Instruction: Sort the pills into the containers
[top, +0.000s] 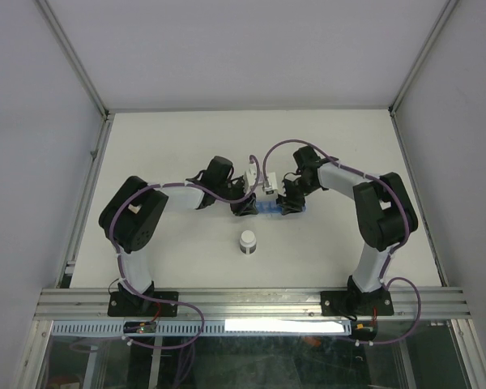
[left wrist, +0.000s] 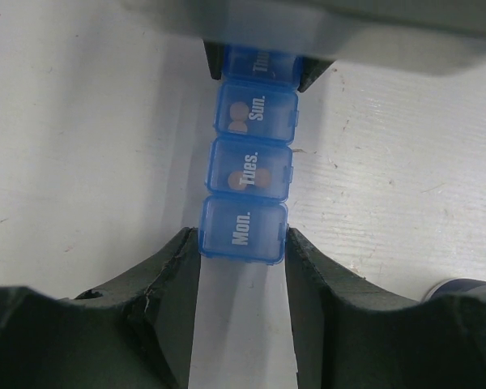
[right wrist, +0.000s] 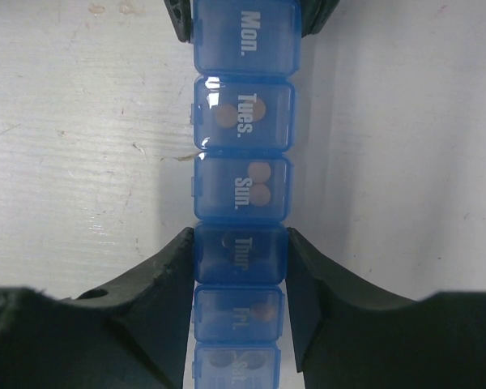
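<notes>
The left gripper (left wrist: 241, 245) is clamped on the pill-organiser strip (left wrist: 251, 174) at its "Mon." end, with a finger pressed to each side. The right gripper (right wrist: 240, 253) grasps the same strip at "Thur." Between the two grippers, pills (right wrist: 259, 183) show through the "Tues." and "Sun." lids. Whether "Mon." holds any is hard to tell. A white-capped vial (top: 248, 241) stands apart, nearer the arm bases.

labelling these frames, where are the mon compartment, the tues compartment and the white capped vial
Mon. compartment (left wrist: 243, 229): left wrist view, middle of its lid.
Tues. compartment (right wrist: 243, 113): right wrist view, middle of its lid.
white-capped vial (top: 248, 240): top external view, on its white cap.
</notes>
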